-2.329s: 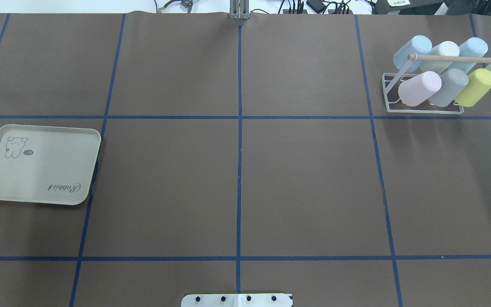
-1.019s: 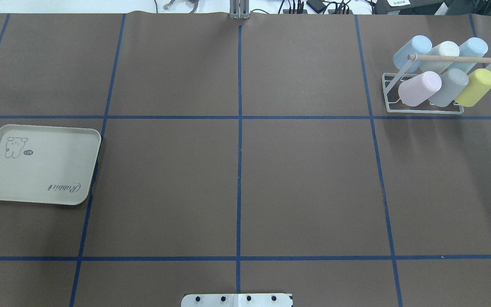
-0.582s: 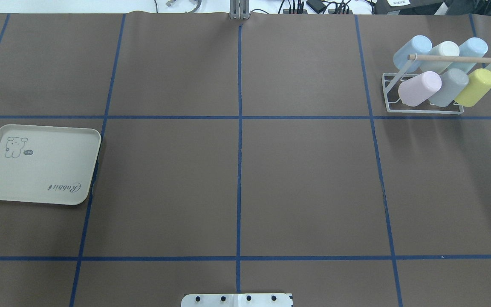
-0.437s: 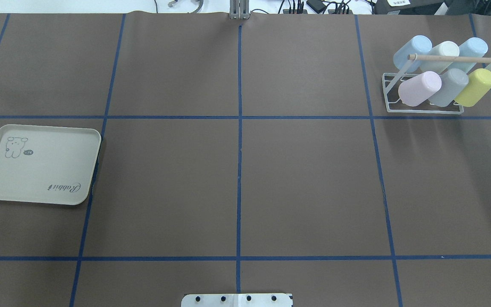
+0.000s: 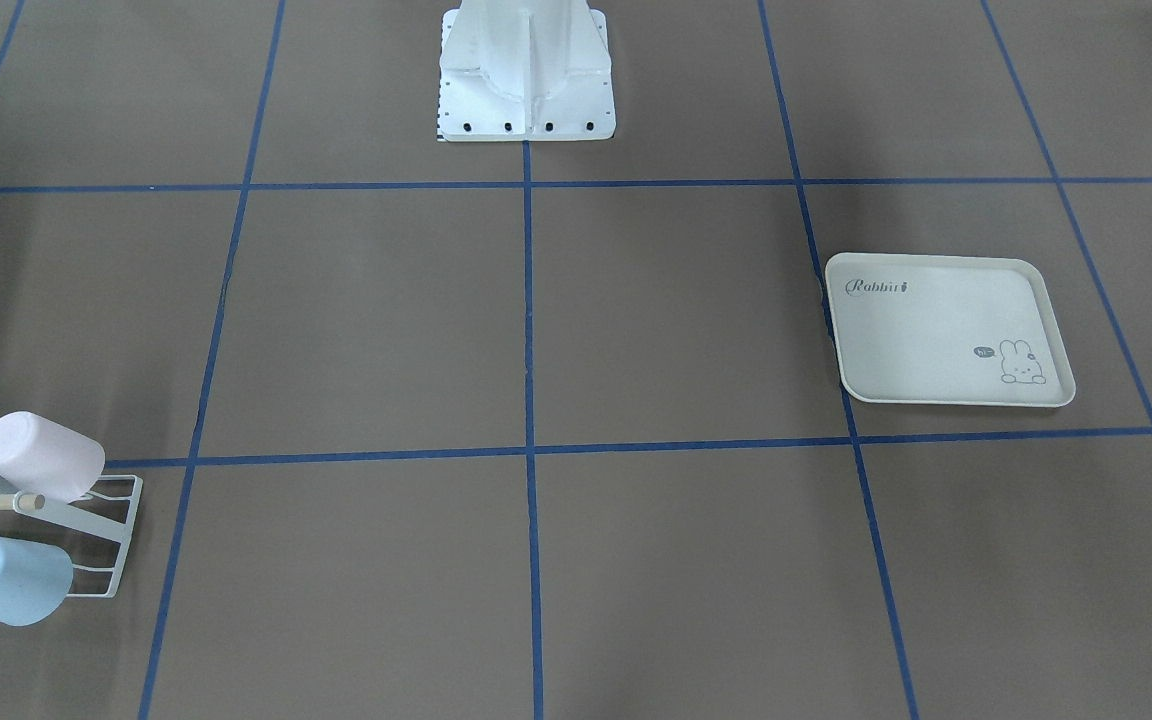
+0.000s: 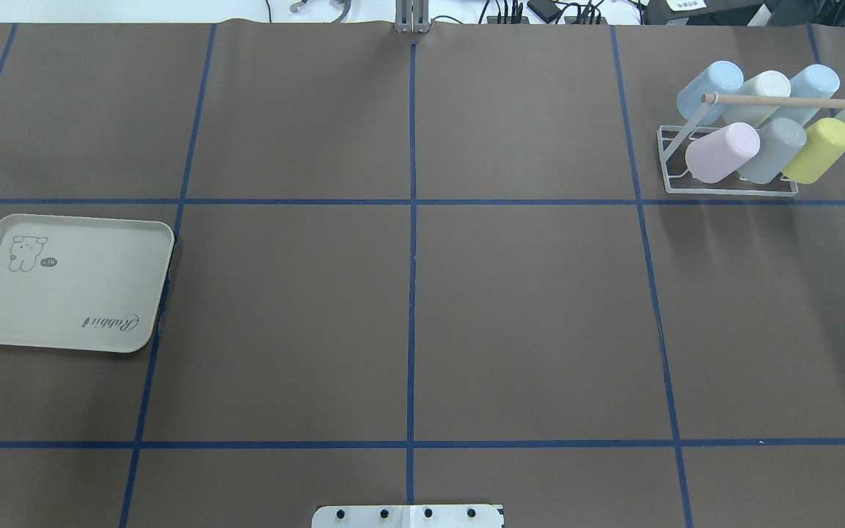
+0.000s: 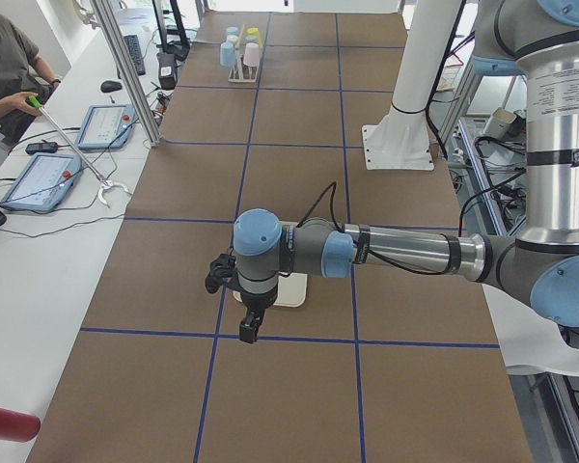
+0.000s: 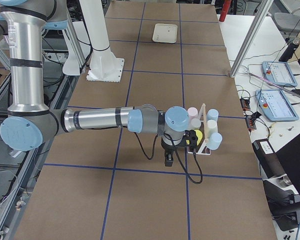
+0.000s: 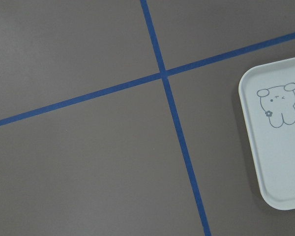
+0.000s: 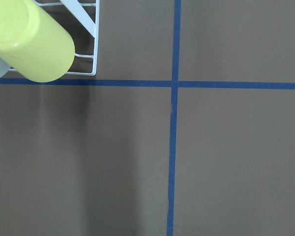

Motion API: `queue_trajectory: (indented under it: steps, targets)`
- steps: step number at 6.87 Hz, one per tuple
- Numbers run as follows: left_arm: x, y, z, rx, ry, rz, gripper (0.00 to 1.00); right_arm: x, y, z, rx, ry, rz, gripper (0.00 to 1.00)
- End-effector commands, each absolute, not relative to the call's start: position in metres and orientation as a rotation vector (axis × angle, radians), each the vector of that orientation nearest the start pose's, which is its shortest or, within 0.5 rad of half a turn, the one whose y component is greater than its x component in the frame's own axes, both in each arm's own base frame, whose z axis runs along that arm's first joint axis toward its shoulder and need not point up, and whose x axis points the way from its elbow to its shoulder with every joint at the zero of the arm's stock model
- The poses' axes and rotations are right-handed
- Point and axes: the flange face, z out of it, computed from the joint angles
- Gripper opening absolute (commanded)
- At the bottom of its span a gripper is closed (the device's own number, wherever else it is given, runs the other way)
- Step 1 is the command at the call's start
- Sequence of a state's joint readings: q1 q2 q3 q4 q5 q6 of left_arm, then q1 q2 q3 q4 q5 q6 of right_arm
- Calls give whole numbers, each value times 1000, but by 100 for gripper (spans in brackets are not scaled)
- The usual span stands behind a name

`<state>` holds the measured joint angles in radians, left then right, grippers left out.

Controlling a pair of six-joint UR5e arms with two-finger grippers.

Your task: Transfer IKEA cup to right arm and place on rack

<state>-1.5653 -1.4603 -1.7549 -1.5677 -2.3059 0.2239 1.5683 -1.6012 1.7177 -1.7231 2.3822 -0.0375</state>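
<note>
— So, where is the cup?

— On the rack (image 6: 730, 193), at the far right corner of the surface (image 6: 525, 315). Six hang there, tilted. In the near row are a pink cup (image 6: 722, 152), a grey cup (image 6: 773, 149) and a yellow cup (image 6: 818, 150). Behind the wooden rod (image 6: 782, 100) are a light-blue cup (image 6: 710, 86), a whitish cup (image 6: 758, 92) and a second light-blue cup (image 6: 813, 84). Which one the task means, I cannot tell.

— And your hands?

— My left hand (image 7: 245, 333) hangs pointing down by the tray (image 6: 70, 293). My right hand (image 8: 168, 162) hangs near the rack. Both show only from the cameras at the ends of the surface, small and dark, so I cannot tell whether either is spread or clenched.

— Do the wrist cameras help?

— Hardly. The right one catches the yellow cup, a sliver of grey and one rack corner, all cut off at the top left. The left one gets a tray corner with the rabbit print, cropped at the right edge. The front camera slices the rack at its left edge.
</note>
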Motion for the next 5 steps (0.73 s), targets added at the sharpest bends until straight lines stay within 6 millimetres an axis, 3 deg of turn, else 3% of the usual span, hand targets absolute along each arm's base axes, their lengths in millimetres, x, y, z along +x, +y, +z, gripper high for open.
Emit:
queue_trajectory:
  steps: [1, 5]
  targets:
    - [-63, -450, 622, 152, 729, 247, 100, 60, -470, 628, -45, -808, -18, 100]
    - [-64, -450, 624, 150, 727, 248, 100, 60, -471, 621, -31, -807, -22, 100]
